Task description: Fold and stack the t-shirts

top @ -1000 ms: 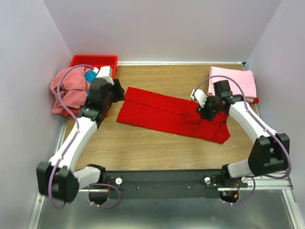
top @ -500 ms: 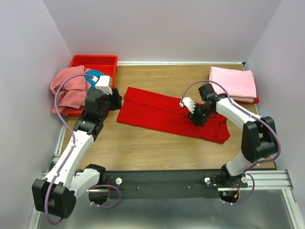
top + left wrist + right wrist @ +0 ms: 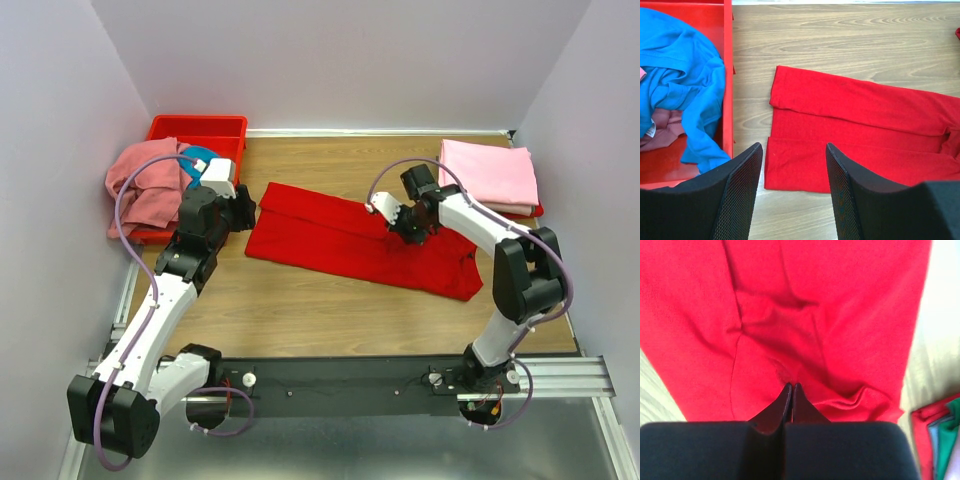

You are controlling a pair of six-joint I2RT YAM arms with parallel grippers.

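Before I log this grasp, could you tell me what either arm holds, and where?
Right fingers pinch the red shirt right of its middle; left fingers hold nothing.

White arms (image 3: 160, 290), black fingers (image 3: 737, 200), lilac cables (image 3: 118, 205)

Robot lab test cell, not a home. Left arm (image 3: 160, 298) and right arm (image 3: 480, 222) are bolted to a black rail (image 3: 340, 380) on bare metal framing (image 3: 570, 378) at the table (image 3: 320, 310) edge. Plain lilac walls (image 3: 350, 60) box the table in on three sides. Purple cables (image 3: 118, 212) hang loose. The props include a red shirt (image 3: 320, 232), a red bin (image 3: 197, 127) and a folded pile (image 3: 490, 172).
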